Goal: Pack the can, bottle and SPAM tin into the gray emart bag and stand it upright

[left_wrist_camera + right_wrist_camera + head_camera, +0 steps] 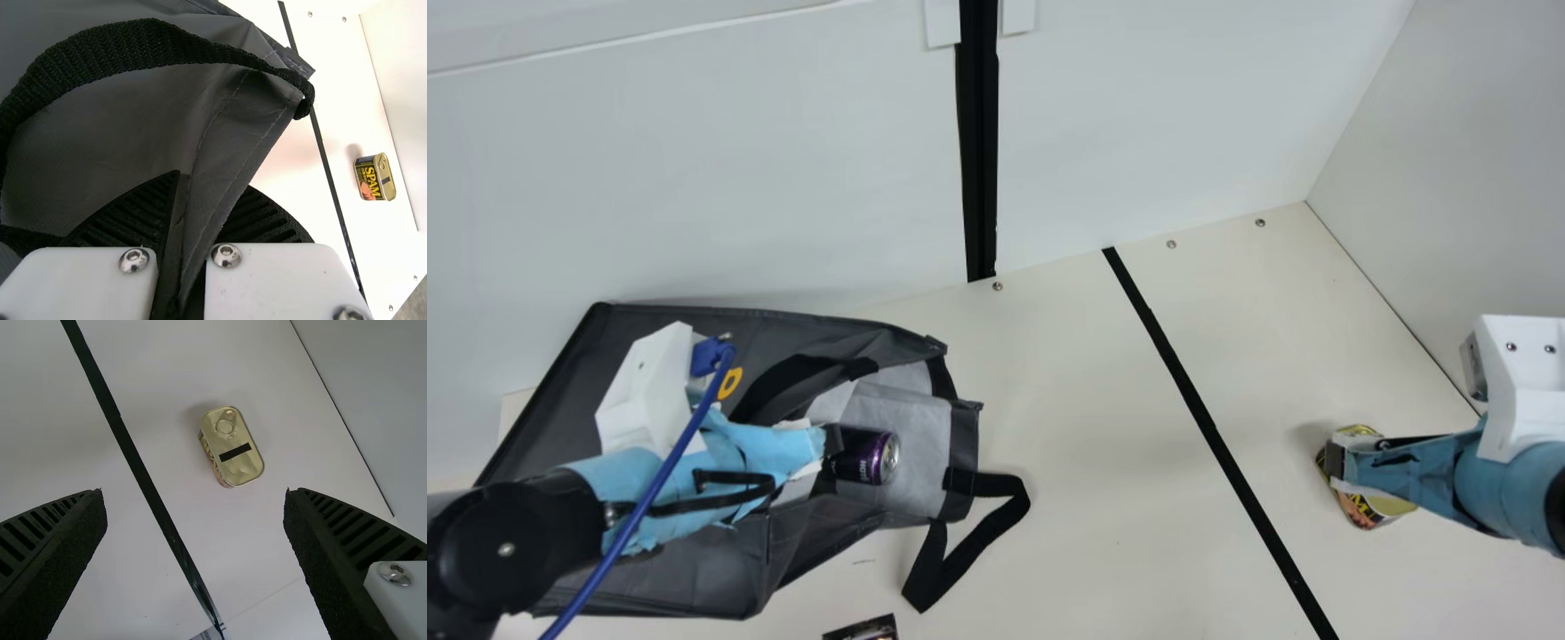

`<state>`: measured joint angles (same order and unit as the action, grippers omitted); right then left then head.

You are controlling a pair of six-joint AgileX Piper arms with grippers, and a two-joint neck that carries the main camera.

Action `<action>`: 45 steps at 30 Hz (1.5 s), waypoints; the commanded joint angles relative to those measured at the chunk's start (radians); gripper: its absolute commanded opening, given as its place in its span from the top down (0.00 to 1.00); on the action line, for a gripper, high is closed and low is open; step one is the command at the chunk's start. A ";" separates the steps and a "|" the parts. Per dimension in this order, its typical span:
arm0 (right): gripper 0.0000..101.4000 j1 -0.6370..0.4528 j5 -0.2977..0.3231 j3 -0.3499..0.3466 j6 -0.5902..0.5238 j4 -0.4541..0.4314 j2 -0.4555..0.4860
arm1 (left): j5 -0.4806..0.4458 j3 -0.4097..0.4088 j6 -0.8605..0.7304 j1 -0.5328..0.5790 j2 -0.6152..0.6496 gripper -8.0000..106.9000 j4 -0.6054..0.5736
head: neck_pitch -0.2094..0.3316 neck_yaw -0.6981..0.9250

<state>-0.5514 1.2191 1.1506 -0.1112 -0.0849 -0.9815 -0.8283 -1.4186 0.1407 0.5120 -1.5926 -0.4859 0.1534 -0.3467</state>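
In the main view, the left gripper is pinched shut on an edge of the gray emart bag; at its three o'clock, the can lies in the mouth. The right gripper hangs wide open, empty; below its fingertips is the SPAM tin.

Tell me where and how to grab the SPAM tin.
Take the SPAM tin by its two long side walls, coming down from above. It stands on its base, ring-pull lid up, and its rounded oblong shape is narrowest between those walls. The open right gripper looks wide enough to span that width.
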 commanded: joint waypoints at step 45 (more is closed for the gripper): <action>0.06 -0.536 0.001 0.120 -0.951 0.401 -0.496 | 0.000 0.000 0.000 0.000 0.000 1.00 0.000 | 0.021 -0.002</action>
<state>-1.0848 1.2164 1.2725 -1.0462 0.3098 -1.4701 -0.8283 -1.4186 0.1407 0.5120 -1.5926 -0.4859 0.1519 -0.3467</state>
